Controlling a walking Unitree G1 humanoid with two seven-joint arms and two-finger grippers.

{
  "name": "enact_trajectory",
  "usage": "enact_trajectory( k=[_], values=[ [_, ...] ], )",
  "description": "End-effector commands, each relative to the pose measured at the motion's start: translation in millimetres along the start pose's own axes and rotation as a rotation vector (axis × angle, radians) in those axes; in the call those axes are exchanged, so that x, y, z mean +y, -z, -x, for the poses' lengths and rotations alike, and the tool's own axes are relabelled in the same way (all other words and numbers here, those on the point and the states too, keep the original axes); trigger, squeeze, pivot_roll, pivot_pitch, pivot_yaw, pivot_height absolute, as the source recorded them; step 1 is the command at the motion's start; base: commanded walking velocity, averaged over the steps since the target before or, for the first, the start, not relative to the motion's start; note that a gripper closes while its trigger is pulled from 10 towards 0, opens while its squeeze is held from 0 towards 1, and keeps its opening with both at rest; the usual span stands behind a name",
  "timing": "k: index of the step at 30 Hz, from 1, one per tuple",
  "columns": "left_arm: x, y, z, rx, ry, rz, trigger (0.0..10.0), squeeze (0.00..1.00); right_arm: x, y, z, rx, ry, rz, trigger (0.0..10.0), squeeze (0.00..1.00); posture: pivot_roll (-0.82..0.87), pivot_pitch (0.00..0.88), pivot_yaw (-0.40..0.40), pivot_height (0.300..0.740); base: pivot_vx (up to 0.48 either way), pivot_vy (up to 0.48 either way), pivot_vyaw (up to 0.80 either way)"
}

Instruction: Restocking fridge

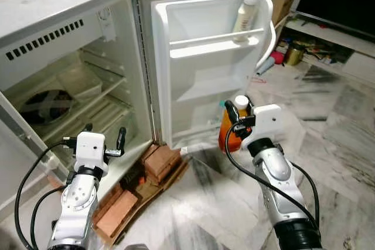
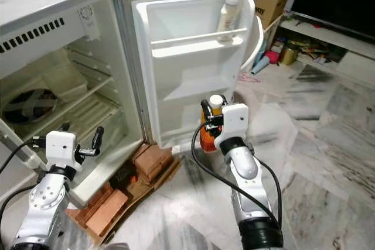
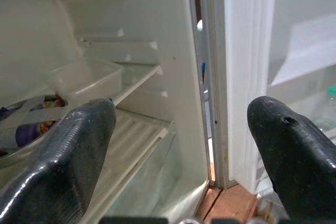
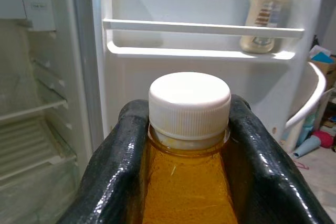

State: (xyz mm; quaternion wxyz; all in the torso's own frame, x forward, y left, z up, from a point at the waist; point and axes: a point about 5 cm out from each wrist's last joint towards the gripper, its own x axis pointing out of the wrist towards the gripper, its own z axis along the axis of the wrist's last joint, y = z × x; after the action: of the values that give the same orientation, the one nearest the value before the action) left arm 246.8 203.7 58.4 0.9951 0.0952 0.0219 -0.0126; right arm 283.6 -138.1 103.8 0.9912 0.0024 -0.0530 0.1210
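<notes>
Right claw (image 1: 239, 115) grips the orange bottle (image 1: 229, 134) at its neck, just under the white cap (image 4: 189, 104), keeping it upright before the open fridge door (image 1: 202, 80). Left claw (image 1: 104, 140), fingers spread and empty, waits near the fridge interior (image 1: 70, 95).

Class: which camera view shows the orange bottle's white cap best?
The right wrist view: the white cap sits close and central, the right claw gripping the neck below. Both eye views show it small, above the orange bottle.
</notes>
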Motion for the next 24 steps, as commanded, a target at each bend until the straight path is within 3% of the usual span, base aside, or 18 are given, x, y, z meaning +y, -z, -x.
enact_trajectory(
  k=[1, 18, 24],
  values=[
    [-0.7, -1.8, -1.1, -0.008, 0.012, -0.009, 10.0, 0.00, 1.3, -8.6, -2.7, -0.040, -0.011, 0.006, 10.0, 0.00, 0.09, 0.000, -0.039, 0.740, 0.458, 0.000, 0.00],
    [-1.8, -0.6, -0.6, -0.001, 0.010, -0.002, 10.0, 0.00, 7.5, -7.3, -2.2, -0.033, -0.049, -0.003, 10.0, 0.00, 0.09, 0.000, -0.044, 0.740, 0.451, 0.000, 0.00],
    [-0.2, 1.1, 0.3, 0.008, -0.007, -0.001, 10.0, 0.00, 10.3, -5.1, -0.3, -0.023, -0.082, 0.000, 10.0, 0.00, 0.09, 0.000, -0.046, 0.740, 0.000, 0.000, 0.00]
  ],
)
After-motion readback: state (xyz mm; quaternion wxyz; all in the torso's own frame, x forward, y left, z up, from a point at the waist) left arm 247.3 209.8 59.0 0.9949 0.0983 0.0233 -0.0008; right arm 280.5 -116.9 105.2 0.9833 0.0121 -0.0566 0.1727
